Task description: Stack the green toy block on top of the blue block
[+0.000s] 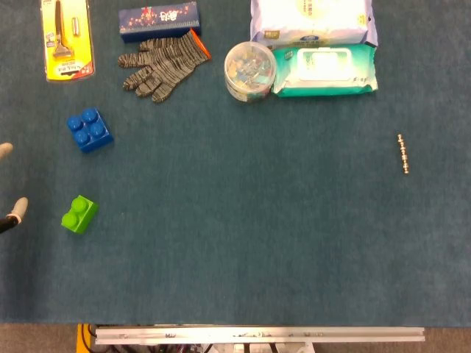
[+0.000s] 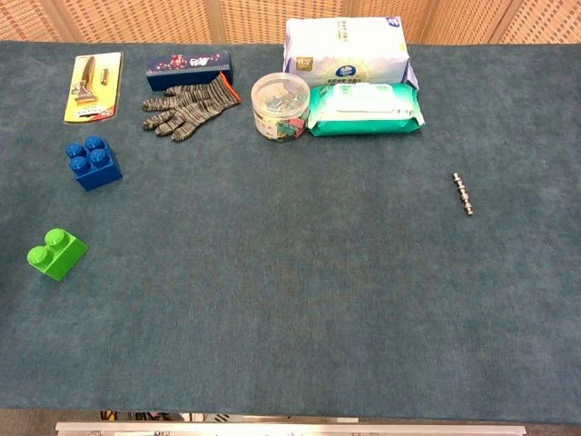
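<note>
Nearest the camera, the green toy block (image 2: 56,252) was seen at the lower left of the chest view, resting on the worktop (image 2: 290,300), studs up. It was set apart from the blue block (image 2: 93,163), which lay further up the frame on the same left side; the two were not touching.

At the far left edge of the head view, pale fingertips (image 1: 19,208) of the left hand (image 1: 9,213) were recorded beside the green toy block, apart from it and holding nothing. Two tips were spread well apart. Whether the rest of the hand was open could not be told, as it was cut off by the frame. The right hand was shown in neither view.

Along the upper part of the frame were noted a carded razor pack (image 2: 93,86), a dark blue box (image 2: 189,69), a striped knit glove (image 2: 186,111), a clear round tub (image 2: 280,106), a wet-wipes pack (image 2: 365,108) and a white bag (image 2: 347,50). A small metal beaded rod (image 2: 464,194) lay alone at the right.
</note>
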### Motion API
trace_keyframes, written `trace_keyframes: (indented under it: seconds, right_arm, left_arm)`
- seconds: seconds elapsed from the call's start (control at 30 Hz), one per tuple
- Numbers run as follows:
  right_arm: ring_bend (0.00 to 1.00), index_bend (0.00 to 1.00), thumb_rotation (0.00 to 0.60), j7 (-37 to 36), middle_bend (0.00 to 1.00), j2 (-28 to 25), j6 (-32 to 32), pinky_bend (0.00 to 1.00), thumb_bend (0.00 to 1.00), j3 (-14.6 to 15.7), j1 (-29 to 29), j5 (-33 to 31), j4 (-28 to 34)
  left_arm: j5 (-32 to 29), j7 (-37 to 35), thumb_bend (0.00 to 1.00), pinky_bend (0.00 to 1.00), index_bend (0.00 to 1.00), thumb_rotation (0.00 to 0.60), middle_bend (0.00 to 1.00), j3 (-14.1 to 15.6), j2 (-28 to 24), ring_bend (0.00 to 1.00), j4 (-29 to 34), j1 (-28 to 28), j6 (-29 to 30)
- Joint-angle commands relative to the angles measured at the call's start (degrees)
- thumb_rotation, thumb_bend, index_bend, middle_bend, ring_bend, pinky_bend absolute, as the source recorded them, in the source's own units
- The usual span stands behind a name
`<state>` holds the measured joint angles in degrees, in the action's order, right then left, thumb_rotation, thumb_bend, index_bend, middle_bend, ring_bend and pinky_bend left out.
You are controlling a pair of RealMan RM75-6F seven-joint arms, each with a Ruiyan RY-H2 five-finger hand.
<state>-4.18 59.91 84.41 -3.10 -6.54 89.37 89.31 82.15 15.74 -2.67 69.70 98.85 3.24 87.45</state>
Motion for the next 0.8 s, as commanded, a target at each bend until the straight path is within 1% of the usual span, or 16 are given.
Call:
trace_keyframes:
  seconds: [0.03,0.43,0.7,0.8]
  right_arm:
    - [0.42,0.5,0.6,0.04,0.52,-0.13,-0.15,0.47,0.21,0.01,-0.03,-0.14,0.06]
    - [0.42,0.5,0.6,0.34,0.52,0.14,1.49,0.47,0.21,-1.04,-0.06,-0.14,0.11]
    - [0.42,0.5,0.6,0.55,0.52,-0.32,2.41,0.47,0.21,-2.19,-0.24,-0.66,0.38]
    - [0.42,0.5,0.6,0.4,0.52,-0.33,2.48,0.47,0.21,-2.46,-0.43,-0.69,0.4]
  left_arm:
    - [0.11,0.14,0.2,0.11,0.23,0.6,0.17,0.09,0.04,0.17,-0.03,-0.01,-0.02]
    - [0.78,-0.83,0.2,0.11,0.23,0.6,0.16,0.7,-0.67,0.17,0.41,-0.31,-0.27]
    - [0.52,-0.69,0.2,0.11,0.23,0.6,0.16,1.6,-1.67,0.17,1.3,-0.05,-2.22]
    - [0.37,0.12,0.17,0.11,0.23,0.6,0.16,2.16,-1.79,0.17,1.59,0.18,-3.33]
